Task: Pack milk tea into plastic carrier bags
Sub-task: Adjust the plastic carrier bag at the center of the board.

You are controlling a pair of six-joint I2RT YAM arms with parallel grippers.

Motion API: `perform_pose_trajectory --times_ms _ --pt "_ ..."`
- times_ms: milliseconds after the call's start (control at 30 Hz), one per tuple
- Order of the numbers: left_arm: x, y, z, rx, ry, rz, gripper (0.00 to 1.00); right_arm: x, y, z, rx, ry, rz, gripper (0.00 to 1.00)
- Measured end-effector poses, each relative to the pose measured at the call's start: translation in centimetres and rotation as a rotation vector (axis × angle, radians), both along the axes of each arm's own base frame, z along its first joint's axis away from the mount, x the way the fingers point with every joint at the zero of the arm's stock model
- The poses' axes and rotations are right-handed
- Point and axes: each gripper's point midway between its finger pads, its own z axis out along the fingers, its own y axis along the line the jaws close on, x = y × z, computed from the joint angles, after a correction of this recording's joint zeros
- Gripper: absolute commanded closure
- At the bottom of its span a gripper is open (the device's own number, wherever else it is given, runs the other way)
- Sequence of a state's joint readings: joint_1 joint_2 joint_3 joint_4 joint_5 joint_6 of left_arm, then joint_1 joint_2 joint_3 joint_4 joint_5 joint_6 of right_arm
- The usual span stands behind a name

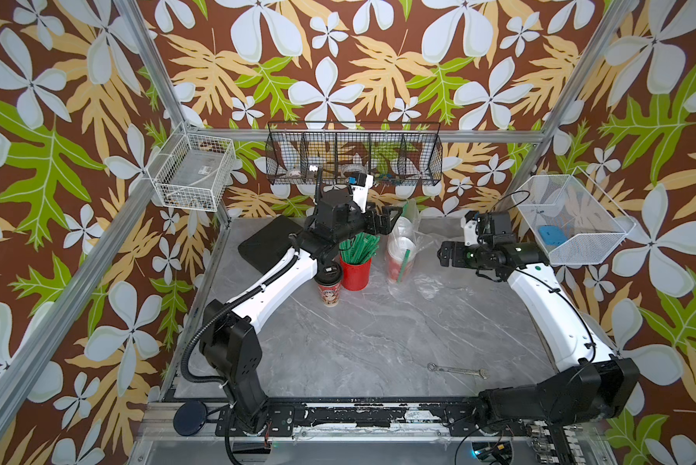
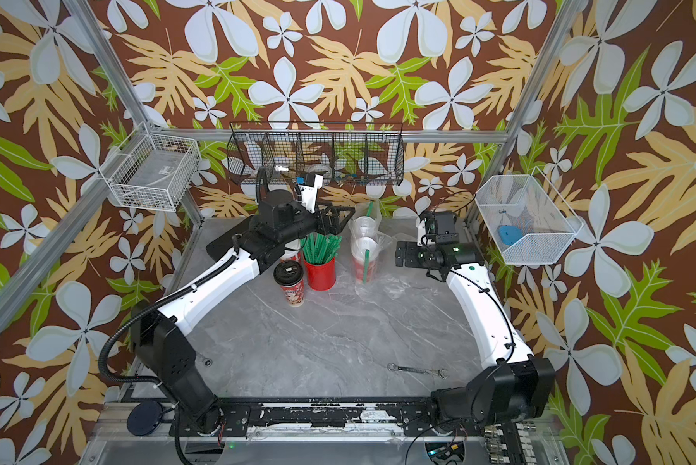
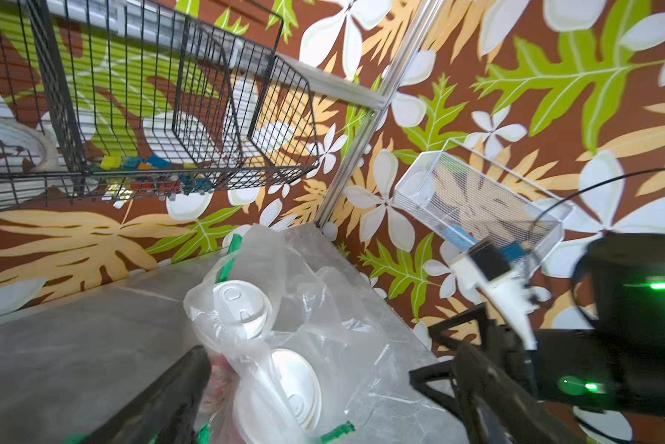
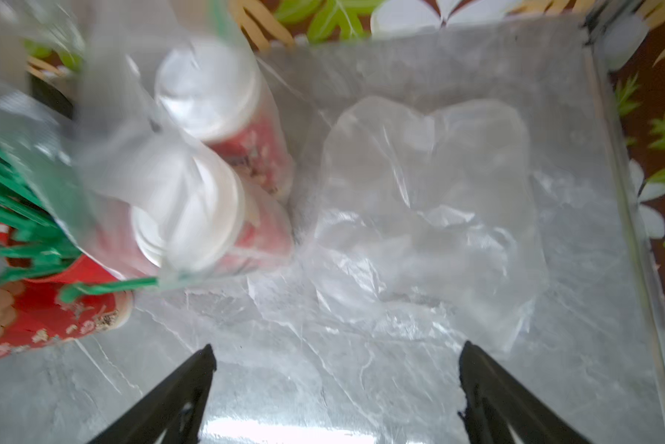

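left pincer [image 3: 332, 351]: gaped wide, gripped nothing, bagged cups [image 3: 242, 307] just ahead | right pincer [image 4: 334, 353]: gaped wide, gripped nothing, loose bag [image 4: 419, 200] ahead

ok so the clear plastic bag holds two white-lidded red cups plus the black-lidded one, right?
No. The black-lidded red paper cup stands outside the clear plastic carrier bag, on the grey marble table beside the red pot of green straws; both top views show it. The bag does hold the two white-lidded red paper cups.
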State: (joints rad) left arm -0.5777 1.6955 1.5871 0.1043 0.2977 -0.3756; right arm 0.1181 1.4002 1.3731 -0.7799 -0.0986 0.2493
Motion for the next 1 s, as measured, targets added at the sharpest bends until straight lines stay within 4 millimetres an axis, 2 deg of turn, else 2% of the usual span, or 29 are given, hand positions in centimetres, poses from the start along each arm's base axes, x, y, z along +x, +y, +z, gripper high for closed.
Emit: perform_pose_trajectory --times_ms 67,233,333,433,533,633,800,1000 --pt "-1.3 0.6 0.5 -0.032 -0.012 -0.012 0.00 -1.2 -0.3 -2.7 -0.014 0.083 -0.010 0.01" --pt "-4.2 1.9 1.3 -0.100 -0.043 -0.044 0.00 -3.0 -0.9 -7.8 -0.047 0.227 -0.025 0.00" --pt "-5.5 2.6 1.4 -0.132 -0.055 -0.050 0.00 -3.2 -1.3 -10.3 -0.057 0.298 -0.034 0.00" --pt "-6.5 3.1 1.4 -0.156 -0.065 -0.059 0.00 -2.5 -1.9 -12.6 -0.058 0.349 -0.047 0.00" --pt "-6.8 3.1 1.2 -0.171 -0.059 -0.071 0.00 -1.6 -2.6 -14.1 -0.047 0.364 -0.057 0.00" --pt "-6.8 3.0 0.7 -0.168 -0.051 -0.073 0.00 -0.2 -2.9 -14.8 -0.037 0.357 -0.057 0.01" --pt "-6.6 2.7 0.3 -0.172 -0.042 -0.082 0.00 2.1 -2.3 -15.0 -0.023 0.318 -0.015 0.02" --pt "-6.3 2.3 -0.4 -0.177 -0.017 -0.095 0.01 3.8 -1.9 -16.7 -0.026 0.330 0.032 0.03"
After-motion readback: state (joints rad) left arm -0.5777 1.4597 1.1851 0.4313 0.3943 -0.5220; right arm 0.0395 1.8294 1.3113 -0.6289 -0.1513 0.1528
